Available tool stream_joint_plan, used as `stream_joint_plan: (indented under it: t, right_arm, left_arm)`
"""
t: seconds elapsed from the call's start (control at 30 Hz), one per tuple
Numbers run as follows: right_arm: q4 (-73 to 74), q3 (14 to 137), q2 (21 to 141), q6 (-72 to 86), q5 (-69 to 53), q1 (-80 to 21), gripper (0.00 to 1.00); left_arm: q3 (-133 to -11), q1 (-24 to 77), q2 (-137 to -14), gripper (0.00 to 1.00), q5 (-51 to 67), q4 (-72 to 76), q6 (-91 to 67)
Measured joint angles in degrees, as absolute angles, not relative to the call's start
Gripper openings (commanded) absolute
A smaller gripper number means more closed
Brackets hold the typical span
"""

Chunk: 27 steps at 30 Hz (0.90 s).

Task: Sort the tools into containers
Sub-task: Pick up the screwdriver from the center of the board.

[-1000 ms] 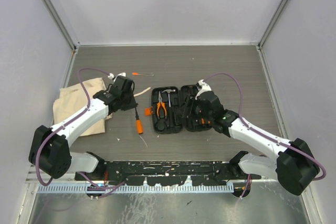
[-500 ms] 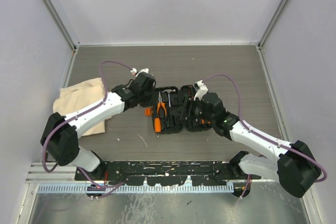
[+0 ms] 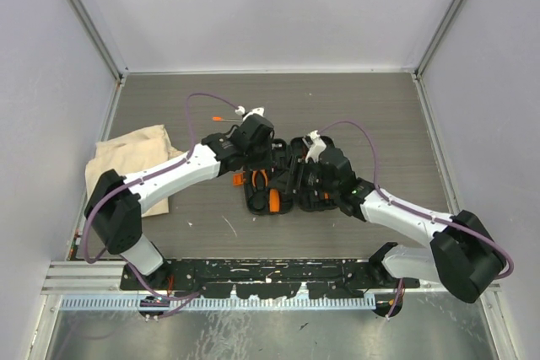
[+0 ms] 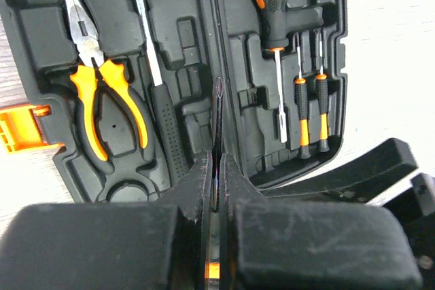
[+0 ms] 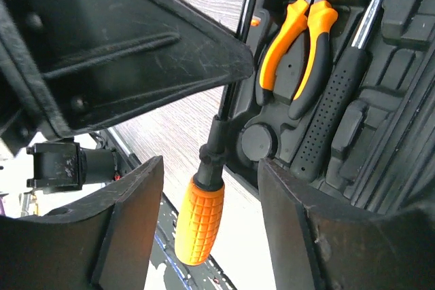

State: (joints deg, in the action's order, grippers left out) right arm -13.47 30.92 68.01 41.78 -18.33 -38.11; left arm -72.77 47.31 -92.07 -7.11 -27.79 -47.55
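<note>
Now | left gripper [image 4: 217, 171] pinching screwdriver [image 5: 199, 221] | thin steel shaft, knurled orange handle

The dark grey wooden bench [image 3: 363, 107] carries an open black plastic tool case [image 4: 183, 32], which sits right under the left gripper [image 4: 217, 168]. A floppy beige cloth bag [image 3: 126, 158] lies well off to that gripper's left. A thin metal driver with an orange tip [image 3: 218, 118] lies on the bench beyond the gripper, on the far side.

I see tool case [image 4: 47, 39] in matt black moulded plastic. Pliers [image 4: 92, 59]: bare steel, smooth orange plastic grips. Hammer [image 4: 166, 123] handle: dotted black rubber. Screwdriver [image 5: 199, 219] handle: ribbed orange plastic. Bag [image 3: 126, 158]: creased beige cloth. Worktop [image 3: 354, 107]: matt grey woodgrain.
</note>
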Motion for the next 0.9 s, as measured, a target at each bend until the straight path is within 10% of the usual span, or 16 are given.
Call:
stream_joint_plan:
  t: [0.5,0.9]
  right_arm:
    - [-13.19,30.92,70.30,43.05,-20.25,-38.11,0.26]
    - [0.03,35.27,69.67,41.34,-11.11,-38.02,0.18]
  left_arm:
    - [-74.46,47.68,-92.49,0.00,-7.66,-26.79,-47.66]
    - [-74.43,47.75,-91.11,0.47,-9.19,-26.37,-46.09]
